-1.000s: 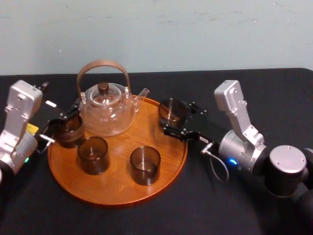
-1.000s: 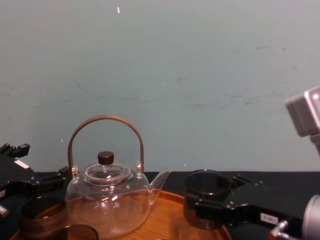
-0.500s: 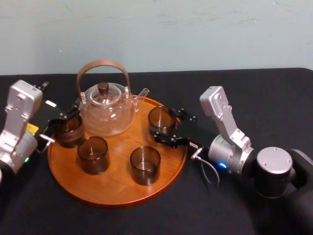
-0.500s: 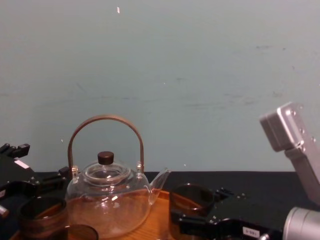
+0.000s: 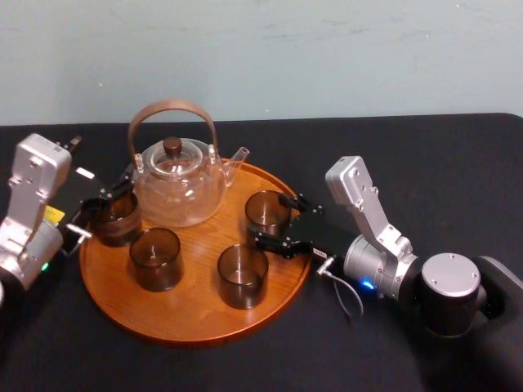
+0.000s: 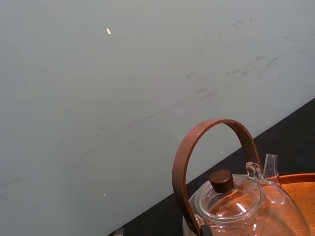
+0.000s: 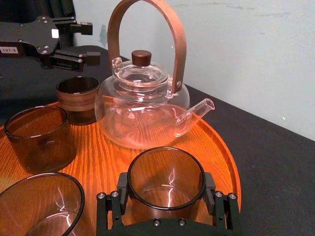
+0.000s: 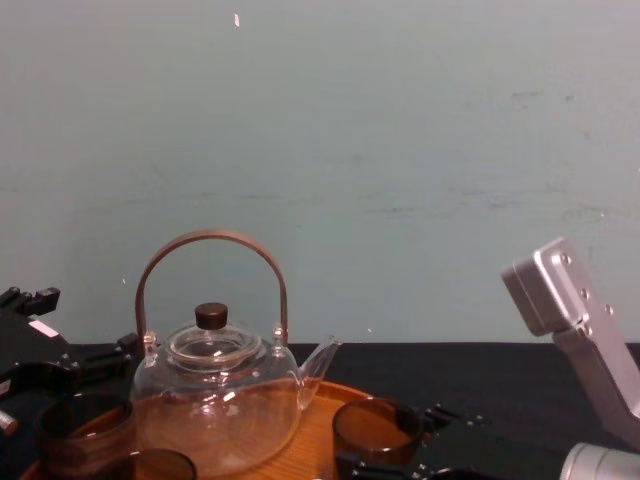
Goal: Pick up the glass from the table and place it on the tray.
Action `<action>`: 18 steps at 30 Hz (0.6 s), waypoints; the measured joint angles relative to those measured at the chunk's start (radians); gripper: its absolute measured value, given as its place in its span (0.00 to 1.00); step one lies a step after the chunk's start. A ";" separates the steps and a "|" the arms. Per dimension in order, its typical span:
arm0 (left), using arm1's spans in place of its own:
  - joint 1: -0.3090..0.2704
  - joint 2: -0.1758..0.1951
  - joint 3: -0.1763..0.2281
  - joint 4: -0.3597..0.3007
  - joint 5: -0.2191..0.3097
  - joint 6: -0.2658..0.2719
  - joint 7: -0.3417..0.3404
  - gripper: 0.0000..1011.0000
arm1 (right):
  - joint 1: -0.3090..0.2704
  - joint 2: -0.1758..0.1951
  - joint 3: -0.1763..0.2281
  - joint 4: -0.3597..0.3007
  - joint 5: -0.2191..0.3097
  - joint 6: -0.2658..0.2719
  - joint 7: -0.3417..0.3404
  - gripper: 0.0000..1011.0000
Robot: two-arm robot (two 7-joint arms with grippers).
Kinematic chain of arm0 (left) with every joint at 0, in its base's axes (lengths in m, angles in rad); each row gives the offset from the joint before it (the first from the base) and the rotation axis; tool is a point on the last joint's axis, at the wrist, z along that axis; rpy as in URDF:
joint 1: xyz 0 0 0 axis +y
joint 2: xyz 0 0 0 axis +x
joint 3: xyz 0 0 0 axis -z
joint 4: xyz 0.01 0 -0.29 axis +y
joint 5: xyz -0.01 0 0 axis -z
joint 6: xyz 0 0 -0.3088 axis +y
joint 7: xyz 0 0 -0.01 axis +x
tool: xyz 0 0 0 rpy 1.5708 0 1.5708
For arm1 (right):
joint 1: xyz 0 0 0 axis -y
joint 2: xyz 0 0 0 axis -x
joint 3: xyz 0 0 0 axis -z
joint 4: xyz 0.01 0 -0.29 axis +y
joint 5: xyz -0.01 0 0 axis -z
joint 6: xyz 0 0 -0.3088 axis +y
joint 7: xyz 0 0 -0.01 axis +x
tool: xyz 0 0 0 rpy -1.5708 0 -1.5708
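glass [image 5: 267, 211] for this job sits between the two black fingers of the right gripper [image 5: 273, 219], over the right side of the tray [image 5: 188, 320]. the jaws are closed in on the glass and hug its wall, one on each side. in the right wrist view the glass stands upright and looks very low over the orange wood, but i cannot tell if its bottom touches the tray. the teapot [image 5: 178, 186] stands at the back of the tray, near the held glass but not touching it, and its spout points toward that side. three more brown cups stand on the tray: the left cup [image 5: 114, 219] at the left edge, the middle cup [image 5: 155, 258] in front of the teapot, and the front cup [image 5: 242, 274] just beside the held glass. the left gripper [image 7: 93, 42] is at the left edge of the tray, just beside the left cup. its jaws are apart and hold nothing. the tray lies on the black table [image 5: 384, 155]. the right arm reaches in from the right, low over the table.
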 joint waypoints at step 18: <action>0.000 0.000 0.000 0.000 0.000 0.000 0.000 0.99 | -0.001 -0.001 -0.002 0.004 -0.007 -0.001 -0.005 0.89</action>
